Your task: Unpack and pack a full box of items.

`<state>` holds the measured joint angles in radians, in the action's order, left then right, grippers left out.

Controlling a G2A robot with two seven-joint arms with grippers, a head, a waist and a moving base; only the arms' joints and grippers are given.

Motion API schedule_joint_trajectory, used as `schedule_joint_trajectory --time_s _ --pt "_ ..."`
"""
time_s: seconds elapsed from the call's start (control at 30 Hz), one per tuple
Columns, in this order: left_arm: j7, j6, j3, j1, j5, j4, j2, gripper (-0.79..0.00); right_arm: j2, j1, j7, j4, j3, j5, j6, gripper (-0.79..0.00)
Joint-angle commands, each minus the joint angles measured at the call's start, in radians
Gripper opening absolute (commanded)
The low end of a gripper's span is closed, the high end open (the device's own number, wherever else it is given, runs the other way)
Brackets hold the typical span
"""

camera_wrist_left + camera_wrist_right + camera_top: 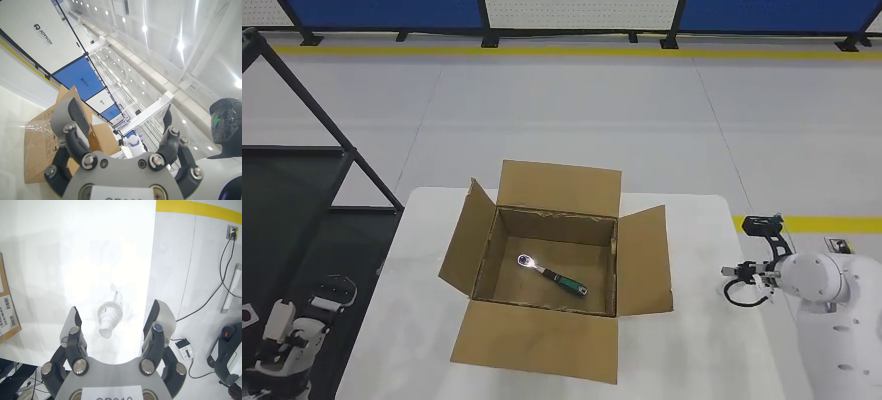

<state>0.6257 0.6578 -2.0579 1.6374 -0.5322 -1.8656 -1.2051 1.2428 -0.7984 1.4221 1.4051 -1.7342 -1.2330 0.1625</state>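
Observation:
An open cardboard box stands in the middle of the white table, all flaps spread out. Inside it lies a ratchet wrench with a green handle. A clear pump bottle stands upright on the table close to its right edge. My right gripper hangs open above it, a finger on either side, not touching. In the top view this gripper sits at the table's right edge. My left gripper is open and empty, raised beside the table's left side, pointing up past the box.
A black metal frame stands left of the table. On the floor to the right lie black cables, a small carton and a dark device. Blue and white partitions line the back.

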Motion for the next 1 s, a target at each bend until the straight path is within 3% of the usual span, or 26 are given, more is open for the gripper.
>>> schedule_joint_trajectory --time_s 0.0,0.13,0.17,0.2,0.33,0.4,0.63,0.83,0.97 --pt "-0.002 -0.002 0.003 -0.002 0.002 0.000 0.000 0.000 -0.003 0.012 0.014 -0.024 0.009 0.008 0.003 -0.209" --pt "-0.003 -0.004 0.007 -0.010 0.005 0.006 0.001 0.000 -0.009 0.033 0.041 -0.064 0.024 0.017 0.008 -0.246" --pt "-0.003 -0.005 0.008 -0.012 0.006 0.008 0.002 0.000 -0.010 0.038 0.045 -0.072 0.027 0.018 0.009 -0.286" --pt "-0.003 -0.005 0.009 -0.014 0.006 0.010 0.002 0.000 -0.012 0.042 0.045 -0.078 0.030 0.019 0.010 -0.372" --pt "-0.001 -0.006 0.010 -0.019 0.008 0.012 0.003 0.000 -0.018 0.044 0.038 -0.081 0.037 0.029 0.007 -0.573" --pt "0.000 -0.006 0.011 -0.020 0.006 0.012 0.004 0.000 -0.020 0.034 0.030 -0.058 0.038 0.035 0.001 -0.785" --pt "-0.002 -0.003 0.010 -0.021 0.001 0.013 0.005 0.000 -0.028 -0.021 0.011 0.117 0.044 0.075 -0.010 -0.785" --pt "0.000 0.005 0.007 -0.017 -0.017 0.015 0.006 0.000 -0.027 -0.084 0.021 0.477 0.110 0.072 -0.064 -0.785" --pt "0.001 0.018 -0.001 -0.012 -0.044 0.026 0.006 0.000 -0.024 -0.079 0.048 0.697 0.220 0.014 -0.101 -0.785"
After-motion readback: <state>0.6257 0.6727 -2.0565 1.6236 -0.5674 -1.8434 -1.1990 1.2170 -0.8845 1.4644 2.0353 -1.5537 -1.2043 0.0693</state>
